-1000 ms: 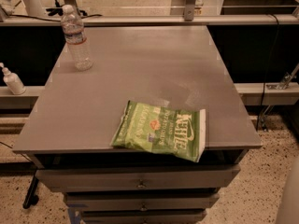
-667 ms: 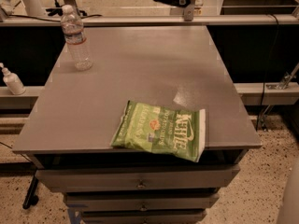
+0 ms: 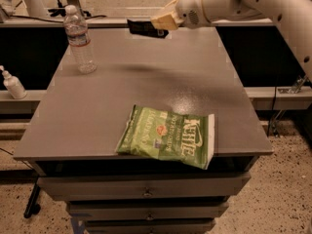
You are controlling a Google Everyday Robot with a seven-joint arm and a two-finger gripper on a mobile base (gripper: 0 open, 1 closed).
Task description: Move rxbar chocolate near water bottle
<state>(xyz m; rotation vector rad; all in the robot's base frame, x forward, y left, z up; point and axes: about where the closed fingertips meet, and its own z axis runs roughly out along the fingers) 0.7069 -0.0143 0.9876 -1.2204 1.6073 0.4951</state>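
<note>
Speckled flooring (image 3: 278, 199) is showing around a grey flat-topped table (image 3: 146, 82) with drawers (image 3: 146, 193) stacked beneath its front edge. You are looking at the white robot arm (image 3: 234, 1) reaching in from the upper right, and its tan-fingered gripper (image 3: 158, 23) is hanging over the table's far edge, a little right of the middle. The pincer is clamping the rxbar chocolate (image 3: 139, 27), a small flat black wrapper bar, which is sticking out to the left of the fingers and sitting up in the air, clear of the tabletop. The tall clear ribbed plastic water bottle (image 3: 78, 38) with a white cap and a white-and-red label band is standing upright at the far left corner of the table. The bar is hovering to the right of that bottle, apart from it, at about the height of its upper half. A large crinkled green chip bag (image 3: 165, 136) is lying flat near the front edge, its lower corner slightly overhanging. Off the table to the left, a small white pump bottle (image 3: 13, 84) is standing on a lower ledge.
</note>
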